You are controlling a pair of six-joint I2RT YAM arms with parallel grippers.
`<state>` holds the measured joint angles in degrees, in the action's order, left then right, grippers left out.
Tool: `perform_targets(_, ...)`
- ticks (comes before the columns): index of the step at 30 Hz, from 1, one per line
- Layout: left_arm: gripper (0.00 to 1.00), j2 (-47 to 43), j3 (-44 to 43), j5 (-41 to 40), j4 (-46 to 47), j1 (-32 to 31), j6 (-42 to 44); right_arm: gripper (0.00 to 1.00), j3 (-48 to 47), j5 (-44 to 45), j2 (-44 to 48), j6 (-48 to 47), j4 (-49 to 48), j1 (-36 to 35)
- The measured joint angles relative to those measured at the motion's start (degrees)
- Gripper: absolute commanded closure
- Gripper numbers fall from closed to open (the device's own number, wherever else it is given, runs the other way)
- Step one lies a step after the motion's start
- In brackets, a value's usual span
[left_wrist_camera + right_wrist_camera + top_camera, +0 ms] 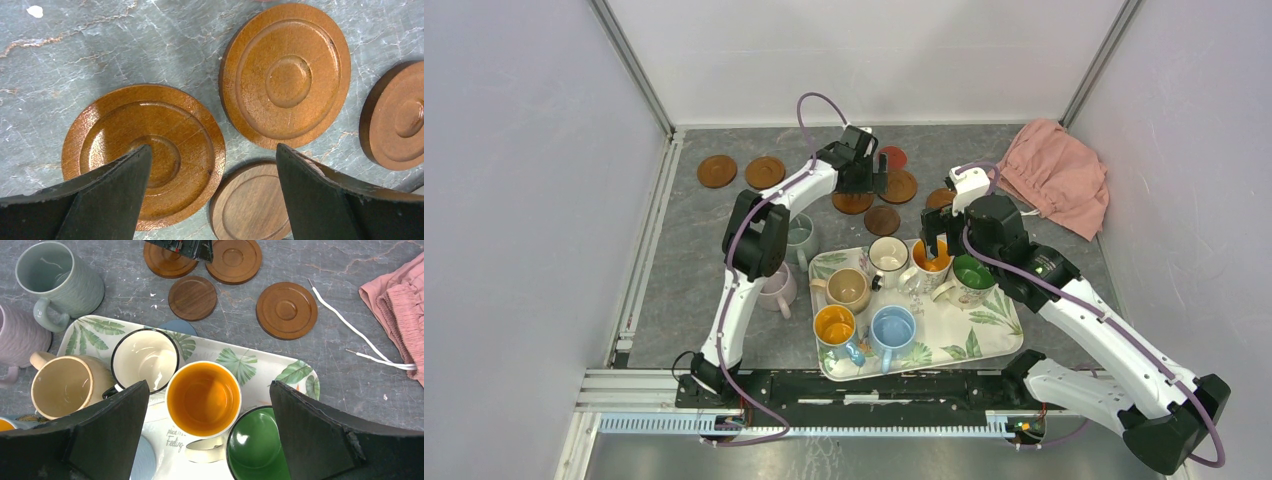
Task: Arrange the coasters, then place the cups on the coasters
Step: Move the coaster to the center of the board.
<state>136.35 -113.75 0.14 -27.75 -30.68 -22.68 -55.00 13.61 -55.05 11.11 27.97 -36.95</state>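
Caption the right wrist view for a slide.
Open right gripper hovers over the orange-inside cup on the leaf-print tray, wooden coasters lying loose beyond.

I see wooden coasters (765,172) flat at the far side, a red coaster (892,157) and a dark coaster (882,220) among them. Six mugs (893,326) upright on the leaf tray (964,325); grey-green mug (802,238) and pink mug (782,292) stand at its left.

Only one bit of txt I can make out: the orange-inside mug (202,397), sitting btw the jaws of the right gripper (209,387), has "Feeling" in cursive on the white tray beside it, by the handle. A smaller line just above is too tiny to read.
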Motion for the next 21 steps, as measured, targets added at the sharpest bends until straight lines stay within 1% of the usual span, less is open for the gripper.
perform_targets(12,0.0,1.2,-1.7,-2.0,-0.5,0.9,-0.5,0.02,0.0,0.1,0.0,0.0,0.0,0.0)
perform_targets(21,0.0,5.1,-8.5,-3.1,-2.7,6.7,-0.4,0.02,0.0,0.3,0.0,0.0,0.0,0.0)
